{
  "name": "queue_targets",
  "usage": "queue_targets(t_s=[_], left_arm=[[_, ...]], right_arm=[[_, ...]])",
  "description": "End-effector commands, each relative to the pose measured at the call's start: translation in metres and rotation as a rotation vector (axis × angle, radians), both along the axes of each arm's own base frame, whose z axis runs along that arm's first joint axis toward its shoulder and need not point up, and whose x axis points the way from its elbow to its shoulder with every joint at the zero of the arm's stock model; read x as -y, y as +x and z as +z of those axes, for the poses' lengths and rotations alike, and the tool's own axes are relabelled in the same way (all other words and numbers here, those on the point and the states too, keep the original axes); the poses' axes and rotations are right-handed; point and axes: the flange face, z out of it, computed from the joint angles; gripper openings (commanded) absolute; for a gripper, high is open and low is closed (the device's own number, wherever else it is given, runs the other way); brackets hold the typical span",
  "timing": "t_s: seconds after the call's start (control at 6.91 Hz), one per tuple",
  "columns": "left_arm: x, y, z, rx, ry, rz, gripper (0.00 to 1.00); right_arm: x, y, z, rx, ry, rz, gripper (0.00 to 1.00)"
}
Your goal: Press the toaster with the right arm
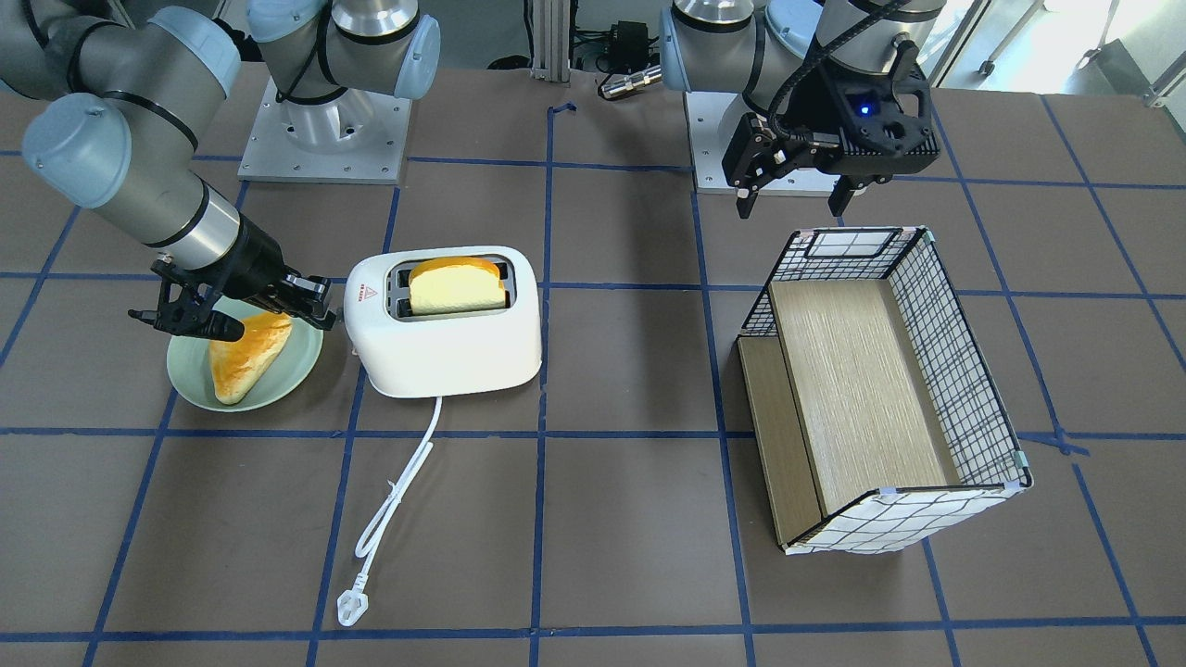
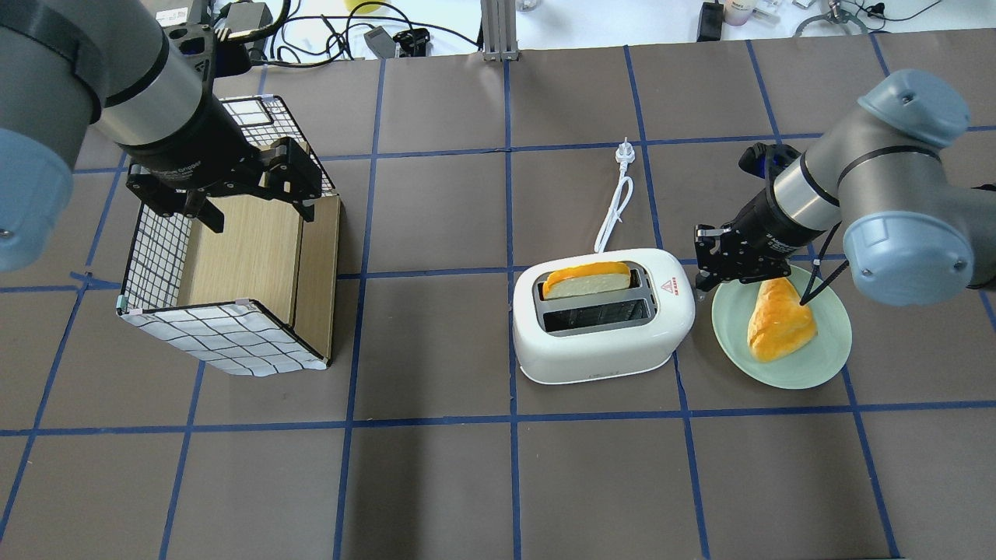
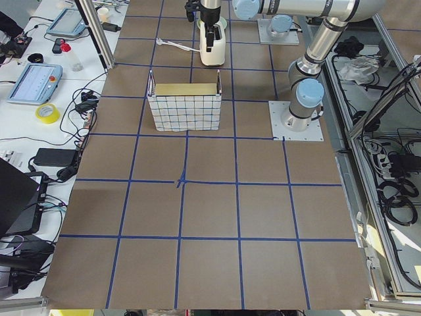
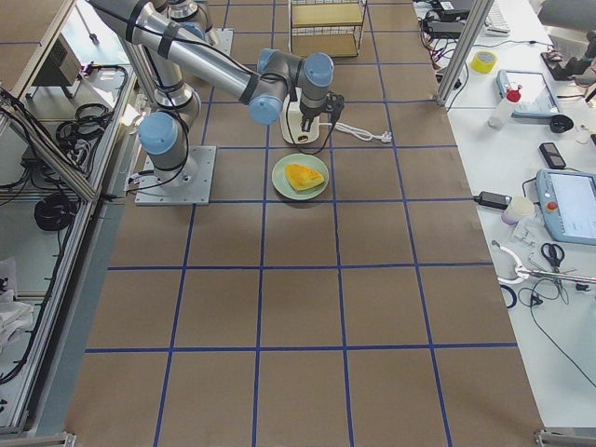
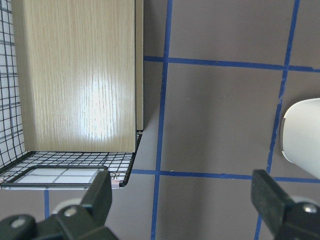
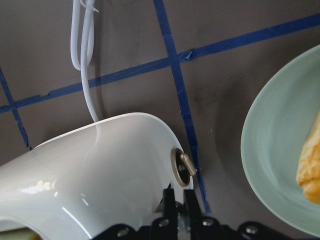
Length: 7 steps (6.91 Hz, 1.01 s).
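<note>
The white two-slot toaster (image 2: 603, 315) stands mid-table with a bread slice (image 2: 586, 280) in its far slot; it also shows in the front view (image 1: 445, 320). My right gripper (image 2: 704, 272) is low at the toaster's end, by the red triangle mark. In the right wrist view its fingers (image 6: 179, 197) are together against the toaster's end wall (image 6: 100, 170), just below a small tan knob (image 6: 181, 167). My left gripper (image 2: 261, 214) is open and empty, held above the wire-and-wood box (image 2: 233, 272).
A pale green plate (image 2: 825, 358) with a bread piece (image 2: 778, 319) lies right beside the toaster, under my right wrist. The toaster's white cord (image 2: 615, 206) and plug trail away across the table. The grid-patterned box lies on its side at the left.
</note>
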Motion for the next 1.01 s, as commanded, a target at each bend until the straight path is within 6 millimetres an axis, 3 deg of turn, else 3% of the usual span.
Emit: queue_targets(t_s=[0.0,0.43,0.87], left_arm=[[0.000,0.000,0.000,0.000,-0.001,0.000,1.00],[0.000,0.000,0.000,-0.001,-0.001,0.000,1.00],[0.000,0.000,0.000,0.000,0.001,0.000,1.00]], right_arm=[[0.004,-0.004,0.037,-0.031,0.058,-0.005,1.00],[0.013,-0.018,0.105,-0.158,0.097,0.027,1.00],[0.006,-0.011,0.161,-0.275,0.002,0.049,1.00]])
